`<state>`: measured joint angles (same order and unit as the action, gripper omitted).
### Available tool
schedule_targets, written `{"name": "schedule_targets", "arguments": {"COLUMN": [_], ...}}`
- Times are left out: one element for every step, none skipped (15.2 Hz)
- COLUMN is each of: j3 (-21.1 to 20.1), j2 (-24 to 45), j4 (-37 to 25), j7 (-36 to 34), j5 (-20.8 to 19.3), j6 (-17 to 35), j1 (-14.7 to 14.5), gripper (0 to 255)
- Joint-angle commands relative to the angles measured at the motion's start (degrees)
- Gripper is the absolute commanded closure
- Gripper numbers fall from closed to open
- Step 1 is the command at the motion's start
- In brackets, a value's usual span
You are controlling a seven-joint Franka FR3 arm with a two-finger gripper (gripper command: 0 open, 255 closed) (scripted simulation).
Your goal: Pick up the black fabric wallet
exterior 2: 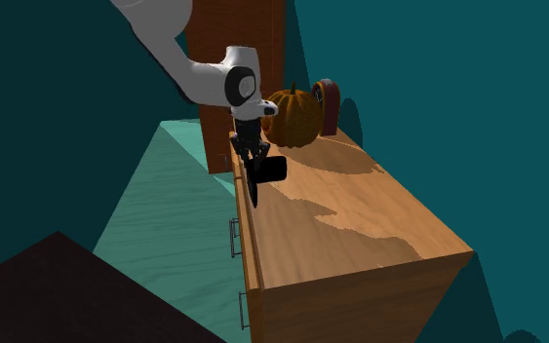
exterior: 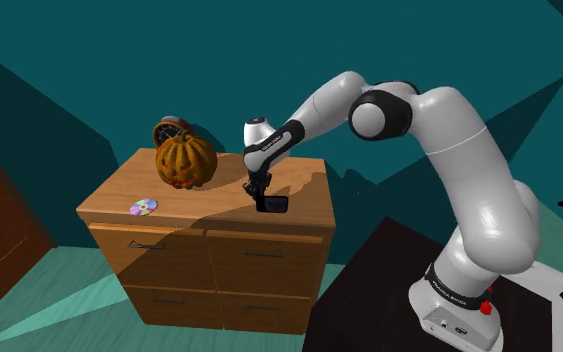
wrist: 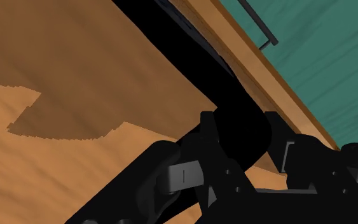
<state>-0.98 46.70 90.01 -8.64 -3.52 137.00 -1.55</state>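
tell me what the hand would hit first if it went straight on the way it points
The hand clasps the wallet. Going straight on, it would likely press the wallet onto the dresser top, close to its front edge, though depth is hard to judge.

Dresser [exterior: 219,205] top was wood with visible grain and a satin finish. Drawer handles [exterior: 145,245] looked like thin metal. Wallet [exterior: 274,204] was flat matt black, weave not discernible. Gripper [wrist: 241,133] was matt black too. Arm [exterior: 469,190] shell was glossy white. Pumpkin [exterior: 186,162], upper left of the shoulder view, looked glossy; disc [exterior: 143,207] was iridescent and shiny.
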Motion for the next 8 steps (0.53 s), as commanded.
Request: {"name": "schedule_targets", "arguments": {"j3": [0.0,-0.1,-0.1,-0.1,-0.1,-0.1,-0.1,-0.1], "j2": [-1.2,-1.8,-2.4,-2.9,-3.5,-4.0,-4.1,-4.1], "j4": [0.4,0.6,0.7,0.8,0.9,0.9,1.0,1.0], "j7": [0.0,0.0,0.0,0.1,0.1,0.1,0.1,0.1], "j5": [0.0,0.0,0.1,0.1,0.1,0.1,0.1,0.1], "j6": [-0.8,-1.2,-1.7,-2.1,-2.6,-3.0,-3.1,-3.1], "j1": [0.0,0.0,0.0,0.0,0.0,0.0,0.0,0.0], "gripper": [255,255,255,255,255,255,255,255]}}
